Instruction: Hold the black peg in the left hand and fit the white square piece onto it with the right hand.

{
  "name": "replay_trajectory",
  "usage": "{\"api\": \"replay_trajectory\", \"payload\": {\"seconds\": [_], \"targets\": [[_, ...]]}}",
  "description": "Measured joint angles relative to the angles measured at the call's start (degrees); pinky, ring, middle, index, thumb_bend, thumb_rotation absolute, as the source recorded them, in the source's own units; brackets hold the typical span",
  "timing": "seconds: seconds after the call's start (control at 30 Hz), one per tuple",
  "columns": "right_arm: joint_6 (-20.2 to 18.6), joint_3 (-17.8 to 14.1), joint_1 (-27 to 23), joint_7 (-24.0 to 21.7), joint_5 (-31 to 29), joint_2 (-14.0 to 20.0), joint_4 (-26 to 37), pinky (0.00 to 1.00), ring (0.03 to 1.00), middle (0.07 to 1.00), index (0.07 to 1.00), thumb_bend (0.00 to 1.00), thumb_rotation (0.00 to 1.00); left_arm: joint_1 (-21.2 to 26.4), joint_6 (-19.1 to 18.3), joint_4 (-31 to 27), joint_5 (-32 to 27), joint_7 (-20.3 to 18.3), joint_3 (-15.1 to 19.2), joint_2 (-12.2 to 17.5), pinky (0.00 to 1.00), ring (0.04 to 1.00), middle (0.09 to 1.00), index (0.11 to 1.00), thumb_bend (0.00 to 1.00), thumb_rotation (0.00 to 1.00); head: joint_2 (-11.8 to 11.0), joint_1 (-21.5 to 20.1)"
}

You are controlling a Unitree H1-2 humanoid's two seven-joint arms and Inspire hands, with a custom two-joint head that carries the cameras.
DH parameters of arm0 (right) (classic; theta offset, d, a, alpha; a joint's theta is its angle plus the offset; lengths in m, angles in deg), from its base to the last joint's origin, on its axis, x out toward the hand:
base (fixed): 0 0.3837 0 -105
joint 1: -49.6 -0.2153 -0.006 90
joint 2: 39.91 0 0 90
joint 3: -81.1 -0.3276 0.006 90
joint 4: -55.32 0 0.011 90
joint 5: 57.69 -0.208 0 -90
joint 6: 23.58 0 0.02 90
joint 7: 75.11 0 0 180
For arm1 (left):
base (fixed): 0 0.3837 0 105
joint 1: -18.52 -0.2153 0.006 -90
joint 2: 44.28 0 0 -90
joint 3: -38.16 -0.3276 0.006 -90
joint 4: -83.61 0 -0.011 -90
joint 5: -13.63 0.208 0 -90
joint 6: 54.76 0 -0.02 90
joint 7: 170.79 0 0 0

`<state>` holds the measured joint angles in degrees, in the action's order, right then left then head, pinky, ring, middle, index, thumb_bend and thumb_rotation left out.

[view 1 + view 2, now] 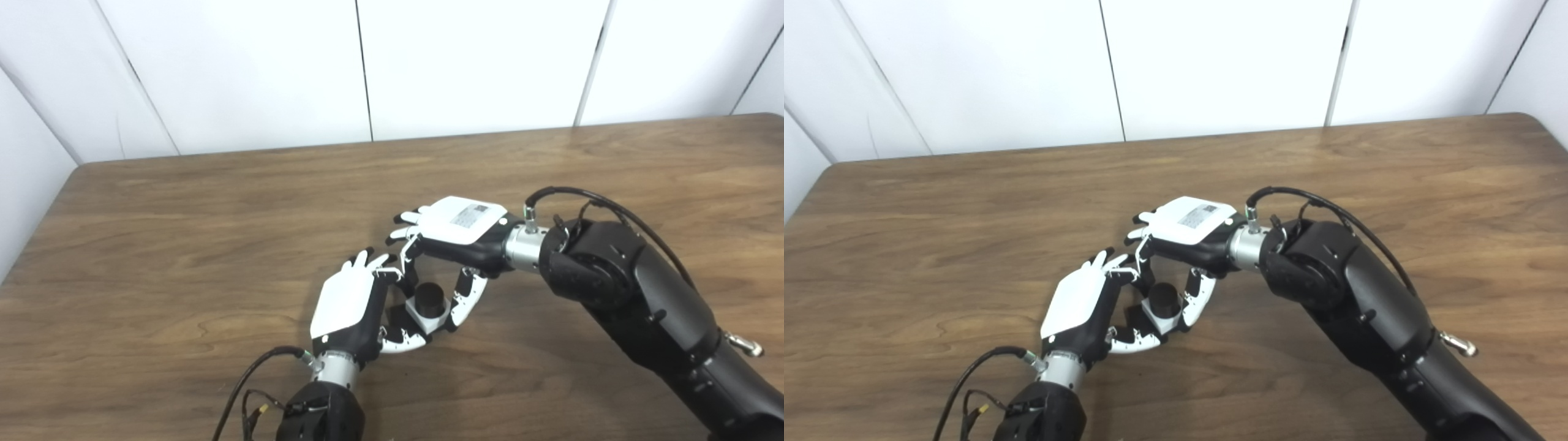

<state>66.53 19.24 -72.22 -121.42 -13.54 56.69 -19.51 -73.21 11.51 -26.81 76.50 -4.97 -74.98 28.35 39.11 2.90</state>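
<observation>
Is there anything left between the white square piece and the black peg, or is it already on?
Nothing visible stands between them. The black peg already pokes up through the white square piece, between the left hand and the right hand.

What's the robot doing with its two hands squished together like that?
It's fitting two small parts together. The left robot hand and the right robot hand meet over the wooden table, both curled around a black peg and a white square piece. The peg looks already poked through the white piece, with its round top sticking up. The fingers hide which hand holds which part.
</observation>
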Motion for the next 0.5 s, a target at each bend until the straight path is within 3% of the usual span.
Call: {"api": "replay_trajectory", "payload": {"seconds": [0.03,0.1,0.17,0.5], "targets": [[0.00,-0.33,0.12,0.04,0.01,0.00,0.00,0.99,1.000,0.932,0.672,0.88,0.28,-0.01,0.00,-0.01,0.00,0.00,0.03,0.01,1.00,1.000,0.894,0.497,0.52,0.07,0.00,0.00],[-0.01,-0.79,0.33,0.19,0.09,0.03,0.00,0.99,1.000,0.934,0.683,0.88,0.28,-0.09,-0.01,-0.11,0.02,0.00,0.10,0.07,1.00,1.000,0.893,0.623,0.68,0.12,0.09,-0.09],[-0.02,-1.09,0.56,0.23,0.17,0.04,-0.03,0.99,1.000,0.936,0.689,0.88,0.28,-0.15,-0.01,-0.18,0.05,-0.05,0.16,0.19,1.00,1.000,0.891,0.672,0.75,0.14,0.00,-0.18],[-0.20,-2.00,0.79,0.48,0.24,0.01,-1.58,0.99,1.000,0.937,0.683,0.88,0.30,-0.32,-0.10,-0.34,0.70,-2.07,0.95,0.86,1.00,1.000,0.897,0.831,0.85,0.22,0.00,-0.35]]}}
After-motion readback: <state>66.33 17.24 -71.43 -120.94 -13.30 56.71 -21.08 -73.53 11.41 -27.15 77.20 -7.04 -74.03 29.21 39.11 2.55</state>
